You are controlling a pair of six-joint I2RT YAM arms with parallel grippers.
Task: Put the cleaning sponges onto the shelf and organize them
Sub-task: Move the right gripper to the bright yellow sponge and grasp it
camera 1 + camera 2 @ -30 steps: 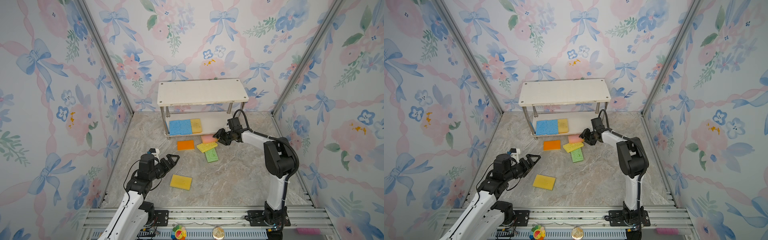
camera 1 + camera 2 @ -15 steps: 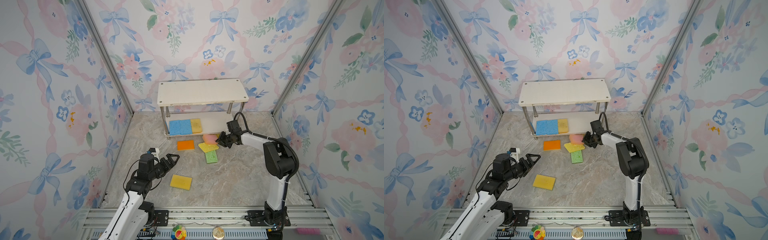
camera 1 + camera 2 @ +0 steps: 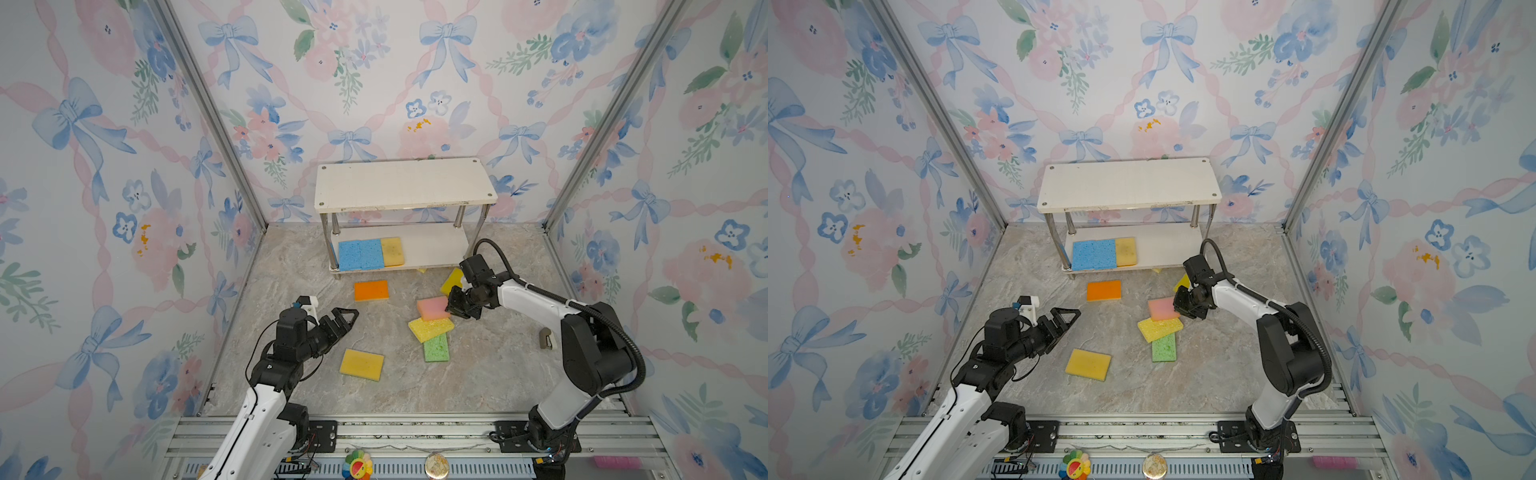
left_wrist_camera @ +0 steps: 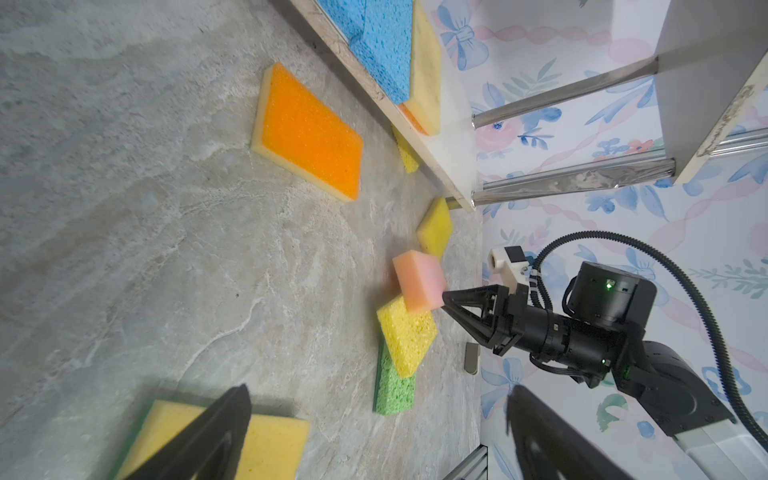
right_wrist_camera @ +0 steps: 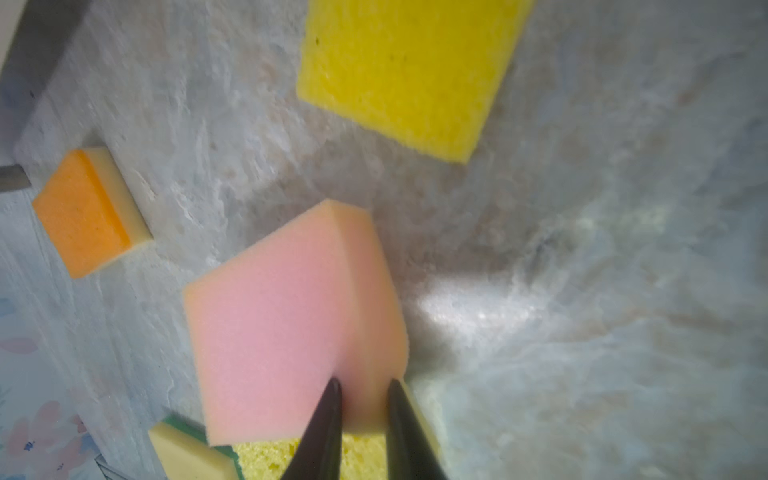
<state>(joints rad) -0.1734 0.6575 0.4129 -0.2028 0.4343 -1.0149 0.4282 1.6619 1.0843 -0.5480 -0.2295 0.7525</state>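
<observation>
Marbled grey tabletop (image 3: 498,374) between flowered walls, in both top views: the shelf (image 3: 405,185) stands at the far side, with two blue sponges (image 3: 360,254) and a tan-yellow sponge (image 3: 392,251) on the left of its lower board (image 3: 432,247). Right of centre, the right gripper (image 3: 451,308) is clenched on the right edge of the pink sponge (image 3: 431,308), which overlaps a yellow sponge (image 3: 430,330) lying across a green sponge (image 3: 436,349). At the near left, the left gripper (image 3: 347,318) hangs released and empty. In the left wrist view, the pink sponge is tilted and pinched at one end only. In the right wrist view, the fingertips (image 5: 328,424) bite just a narrow strip of its edge. With so shallow a hold on soft foam, the sponge may well droop, twist or slip free in transit, or catch the lower board's front edge. Lifting could also drag the yellow sponge askew.
</observation>
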